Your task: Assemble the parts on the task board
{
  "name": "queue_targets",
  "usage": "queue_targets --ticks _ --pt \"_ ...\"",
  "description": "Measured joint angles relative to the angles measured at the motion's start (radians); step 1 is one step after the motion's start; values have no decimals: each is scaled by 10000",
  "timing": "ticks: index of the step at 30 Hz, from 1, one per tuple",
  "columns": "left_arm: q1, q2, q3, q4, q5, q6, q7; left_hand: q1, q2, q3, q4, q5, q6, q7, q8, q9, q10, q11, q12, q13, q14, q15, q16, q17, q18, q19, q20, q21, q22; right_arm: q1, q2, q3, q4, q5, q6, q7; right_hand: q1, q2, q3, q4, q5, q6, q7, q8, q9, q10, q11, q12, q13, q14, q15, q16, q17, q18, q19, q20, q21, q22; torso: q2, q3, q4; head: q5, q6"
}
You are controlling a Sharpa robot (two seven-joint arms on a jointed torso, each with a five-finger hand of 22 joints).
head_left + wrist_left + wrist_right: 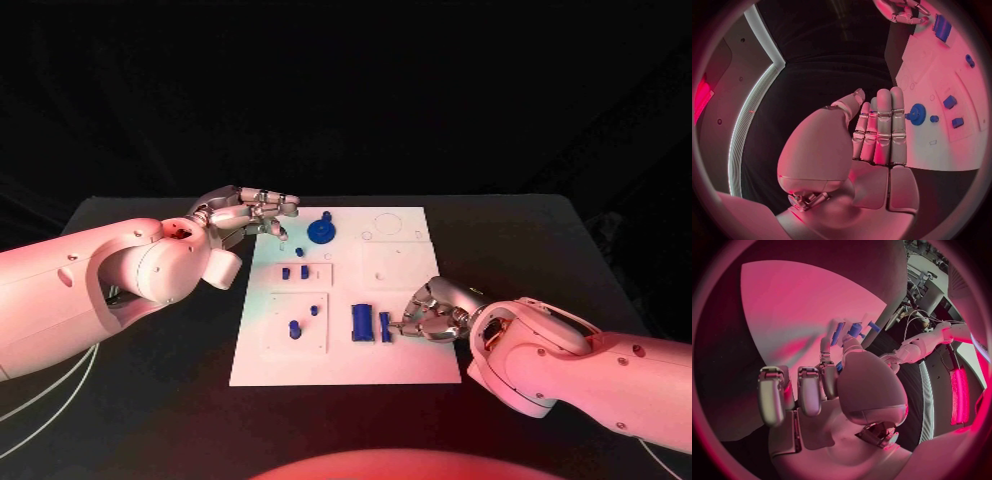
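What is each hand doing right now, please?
Left hand: open, fingers straight, holding nothing.
Right hand: by a blue part; grip cannot be told.

no readable text, labels, numbers or signs, task board (411,372) marked only with thin outlines

Right hand (430,315) hides part of a blue part (387,327).
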Motion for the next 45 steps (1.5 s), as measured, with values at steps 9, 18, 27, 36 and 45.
queue_targets --ticks 9,18,27,36,45 --pt "-16 175 -81 -237 32 -38 154 -223 1 -275 136 0 0 0 0 -6 -35 35 147 29 -258 22 -135 -110 -1 -83 83 -235 -119 692 -143 8 -1157 2195 -523 2221 840 195 -162 -71 -325 -912 510 -825 -383 -1694 456 -2863 -1055 16 239 -1174 -341 440 -230 223 -2699 -1 -171 -32 -57 -43 216" --pt "-110 789 -139 -1225 581 -410 838 -397 24 -637 415 0 92 -90 144 5 77 69 -235 -262 -1481 409 -2934 -1499 -3 -1048 584 -2319 -1386 1264 602 6 -3480 6907 -378 5396 2006 541 -235 -316 -1248 -1448 979 -1603 -876 -4535 1034 -8217 -5355 -2441 843 -7762 -6735 1560 -3720 738 -11035 -1833 -615 -117 -179 21 616" --pt "-306 1725 -176 -2478 1596 -867 1933 -503 102 -1397 638 0 -585 -253 -255 -383 -631 767 -1575 -782 -2657 1233 -5898 -2771 -163 -2632 1521 -5090 -3094 1367 1960 52 -5799 9655 494 7644 2540 750 -329 -535 -1713 -1512 1371 -2532 -1904 -4850 1722 -10899 -9134 -4594 1914 -12546 -9480 1559 -5690 1828 -14224 -4995 -1010 -123 -233 -11 1334" --pt "-510 2316 -179 -3127 2189 -1309 2568 -220 465 -2404 663 0 -895 -358 -267 -516 -1071 890 -2134 -779 -2613 1443 -7368 -3660 -163 -2412 1681 -6499 -4160 1371 2711 78 -6999 10472 1106 8658 2159 1209 -676 -1290 -1725 -1372 1445 -2759 -3273 -4194 1965 -12446 -11961 -4247 2255 -14441 -11865 1643 -6702 2409 -14374 -8384 -1234 -36 -210 94 1645" --pt "-600 2382 -185 -3127 2309 -1499 2702 -2613 1060 -2794 234 -275 -2462 -516 -596 -846 -2674 586 -2481 -1105 -3939 1115 -7823 -4054 -319 -3534 1176 -6915 -4523 1327 2741 127 -6983 10623 1202 8882 -444 936 -464 -1906 -2058 -2970 1178 -3123 -3765 -5794 1673 -12922 -12725 -5767 1983 -14769 -12663 1468 -7824 1886 -14708 -9666 -1291 9 -149 133 1685"
